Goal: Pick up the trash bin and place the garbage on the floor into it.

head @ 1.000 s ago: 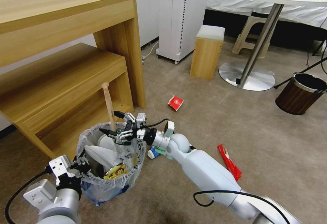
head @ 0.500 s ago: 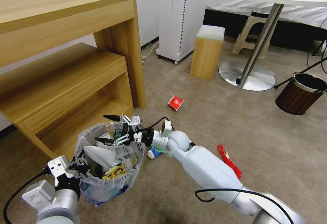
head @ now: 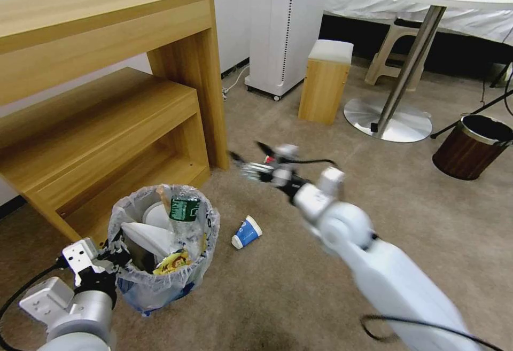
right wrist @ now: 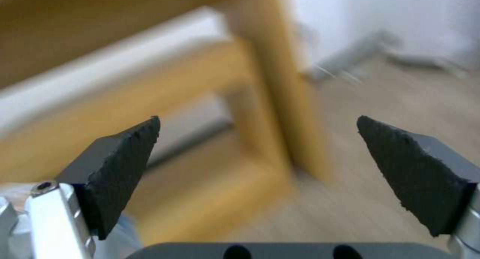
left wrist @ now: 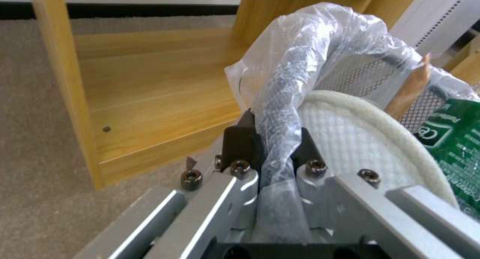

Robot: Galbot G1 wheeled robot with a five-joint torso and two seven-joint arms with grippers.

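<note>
Plastic-lined trash bin [head: 160, 249] above beige floor [head: 278, 292] by wooden shelf unit [head: 101, 105], rim pinched by left gripper [left wrist: 272, 139]. Slipper [left wrist: 365, 139], green-labelled bottle [head: 185, 208] inside. Blue cup [head: 246, 232] just right of bin. Right gripper [right wrist: 257, 169] spread wide, empty, raised above floor.

Motion blur is smearing the right gripper [head: 245, 160] and its arm; just behind it, the red cup [head: 269, 159] is showing only a sliver.
</note>
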